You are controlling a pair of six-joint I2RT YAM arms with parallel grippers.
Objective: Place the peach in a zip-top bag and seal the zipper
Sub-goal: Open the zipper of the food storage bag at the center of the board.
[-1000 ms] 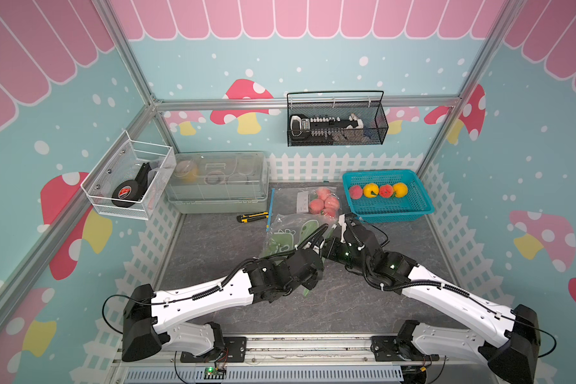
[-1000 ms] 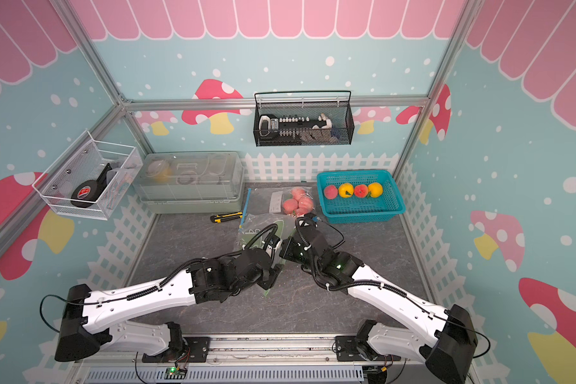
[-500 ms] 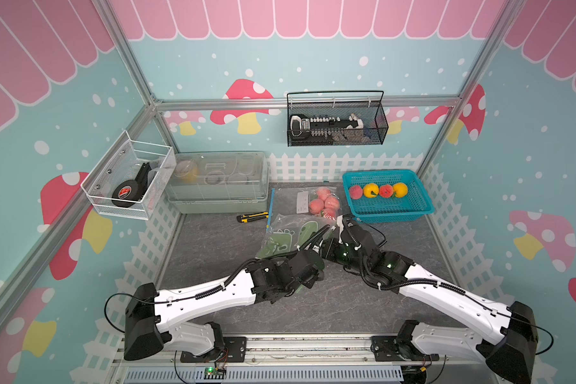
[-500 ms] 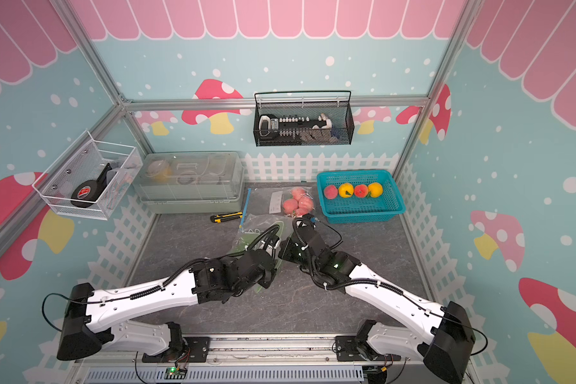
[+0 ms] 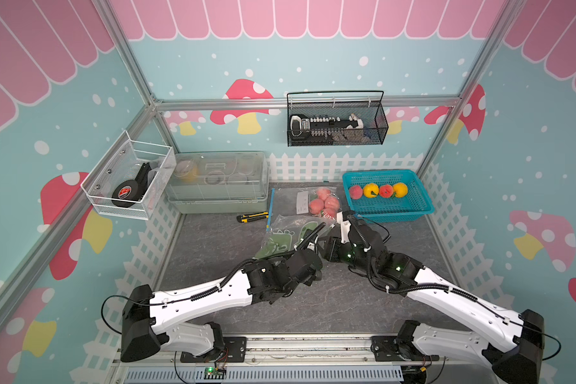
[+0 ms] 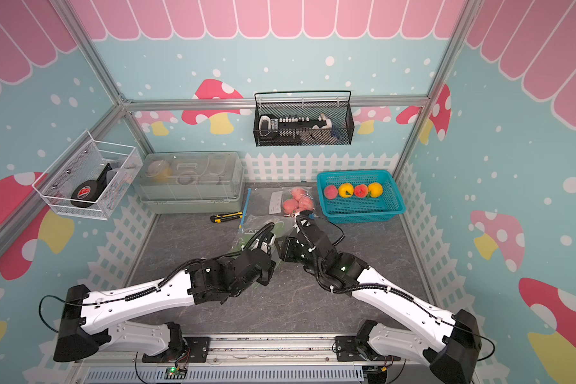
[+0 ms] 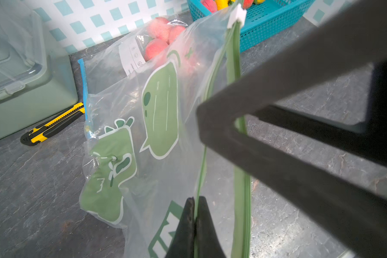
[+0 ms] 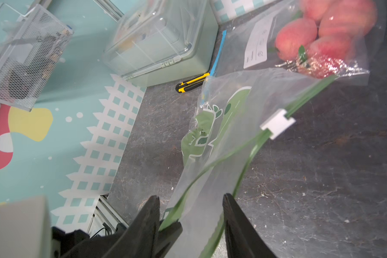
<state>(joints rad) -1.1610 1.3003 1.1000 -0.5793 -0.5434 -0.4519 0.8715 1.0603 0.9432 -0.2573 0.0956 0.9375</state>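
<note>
Stage: opening the bag. No peach shows inside the green-printed zip-top bag [image 5: 285, 234], so loading and sealing are both judged left to do.
Green-printed zip-top bag: held up off the table [image 5: 213, 256] near its centre, mouth turned toward 4 o'clock. It appears empty; the pink seen through it is fruit lying behind.
Zipper: the green tracks [image 7: 232, 67] are parted at the gripper end. The white slider [image 8: 277, 123] sits far along the track, toward 1 o'clock.
Left gripper [image 7: 194, 208]: jaws pinched together on one lip of the mouth.
Right gripper [image 8: 191, 198]: jaws apart around the mouth, clamping nothing.
Peaches [image 5: 355, 192]: two lie loose in the teal basket [image 5: 396, 212] at 2 o'clock, alternating with two yellow fruits [image 5: 370, 190]. These are judged the stock for loading.
Clear bag [image 5: 285, 202]: lies flat at 12 to 1 o'clock, just behind the held bag, with a blue zipper strip. It holds a cluster of peaches; whether it is sealed cannot be told.
Lidded box [image 5: 217, 199]: at 11 o'clock, translucent, contents blurred.
Utility knife [image 5: 251, 217]: on the table just in front of the box.
Black wire basket [image 5: 336, 141]: on the back wall at 12 o'clock, holding a black-and-white item not identifiable.
White mesh basket [image 5: 113, 202]: on the side wall at 10 o'clock, holding a black round item with a red label.
</note>
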